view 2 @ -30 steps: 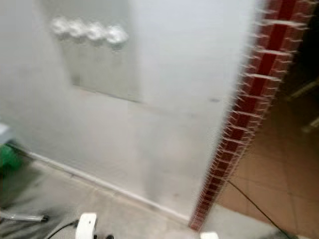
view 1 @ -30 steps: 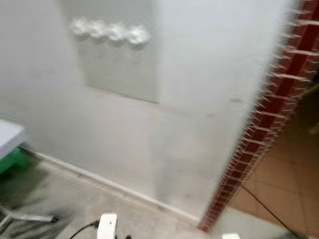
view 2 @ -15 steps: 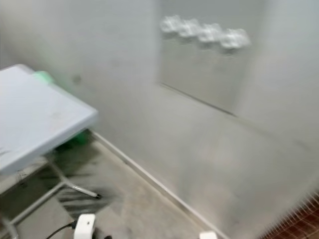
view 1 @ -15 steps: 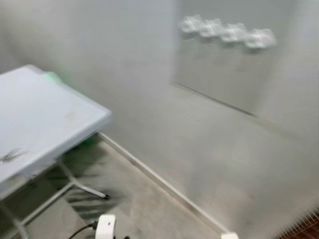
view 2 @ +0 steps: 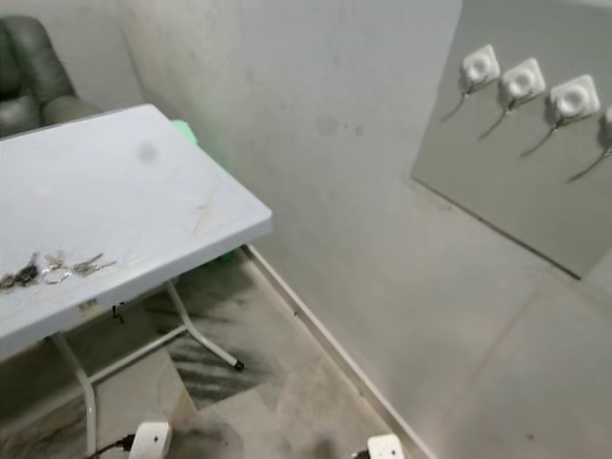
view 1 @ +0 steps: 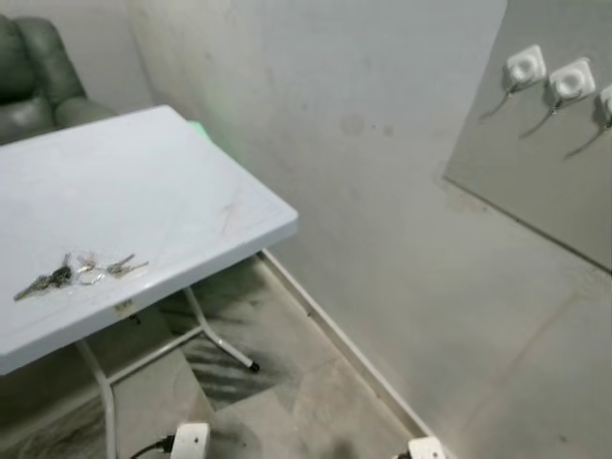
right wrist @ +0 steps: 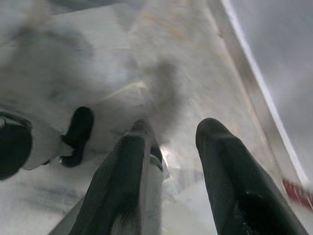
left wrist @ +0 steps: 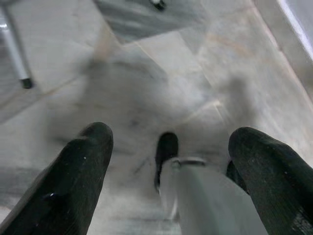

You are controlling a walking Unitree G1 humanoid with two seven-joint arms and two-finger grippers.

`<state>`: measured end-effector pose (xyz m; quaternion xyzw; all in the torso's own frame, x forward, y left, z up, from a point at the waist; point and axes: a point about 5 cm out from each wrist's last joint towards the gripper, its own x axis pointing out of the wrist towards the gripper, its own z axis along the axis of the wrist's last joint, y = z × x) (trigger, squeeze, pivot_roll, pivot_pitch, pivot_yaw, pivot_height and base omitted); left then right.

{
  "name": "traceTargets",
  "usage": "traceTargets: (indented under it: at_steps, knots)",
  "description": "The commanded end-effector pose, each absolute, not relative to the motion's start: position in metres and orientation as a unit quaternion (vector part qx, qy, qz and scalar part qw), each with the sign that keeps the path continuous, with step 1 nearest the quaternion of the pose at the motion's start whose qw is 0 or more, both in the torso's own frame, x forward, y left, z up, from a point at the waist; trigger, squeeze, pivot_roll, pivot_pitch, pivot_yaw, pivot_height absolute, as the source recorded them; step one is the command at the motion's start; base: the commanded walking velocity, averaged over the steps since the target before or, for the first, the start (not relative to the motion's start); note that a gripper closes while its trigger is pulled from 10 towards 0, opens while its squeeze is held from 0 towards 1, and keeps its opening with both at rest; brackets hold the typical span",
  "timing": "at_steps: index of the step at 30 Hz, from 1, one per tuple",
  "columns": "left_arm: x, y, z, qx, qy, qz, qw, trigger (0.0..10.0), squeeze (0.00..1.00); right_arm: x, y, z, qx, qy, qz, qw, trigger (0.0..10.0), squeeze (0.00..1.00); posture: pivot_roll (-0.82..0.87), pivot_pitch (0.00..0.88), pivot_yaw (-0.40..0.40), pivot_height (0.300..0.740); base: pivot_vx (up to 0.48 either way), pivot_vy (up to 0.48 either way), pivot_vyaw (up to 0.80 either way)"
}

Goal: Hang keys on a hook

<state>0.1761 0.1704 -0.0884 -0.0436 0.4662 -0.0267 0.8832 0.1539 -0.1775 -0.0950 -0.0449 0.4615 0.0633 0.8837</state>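
On the worktop, head views: the keys (view 1: 78, 272) lie flat near the front edge of the white folding worktop (view 1: 191, 182), spread in a loose bunch with a ring among them.
Wall, head views: a row of white hooks (view 2: 521, 84) is mounted on a grey panel (view 2: 535, 182) on the wall, well apart from the keys, up and to the right.
Corner, head views: a dark green armchair (view 1: 33, 72) stands behind the worktop.
Left wrist view: the left end effector (left wrist: 168, 161) hangs over the marbled floor (left wrist: 146, 63), fingers spread wide, nothing between them.
Right wrist view: the right end effector (right wrist: 171, 147) hangs above the floor near the white skirting (right wrist: 259, 88), fingers parted and empty.
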Motion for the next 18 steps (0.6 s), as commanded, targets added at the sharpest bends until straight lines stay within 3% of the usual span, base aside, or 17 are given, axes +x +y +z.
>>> traceTargets:
  at_steps: [1,4,18]
  knots:
    - [0.1697,0.1670,-0.0917,-0.051,0.476,-0.028,0.877,10.0,0.00,0.1489,-0.1812,-0.0968,-0.046,0.470,0.061,0.879,10.0,0.00,-0.01,0.000,0.012,0.740,0.000,0.416,0.80]
    - [0.1695,0.1671,-0.0918,-0.051,0.476,-0.027,0.877,10.0,0.00,0.1490,-0.1813,-0.0967,-0.047,0.470,0.062,0.879,10.0,0.00,0.00,0.000,0.010,0.740,0.000,0.472,0.80]
    - [0.1687,0.1661,-0.0922,-0.046,0.477,-0.029,0.877,10.0,0.00,0.1493,-0.1809,-0.0966,-0.050,0.470,0.068,0.879,10.0,0.00,0.00,0.000,0.006,0.740,0.000,0.000,0.80]
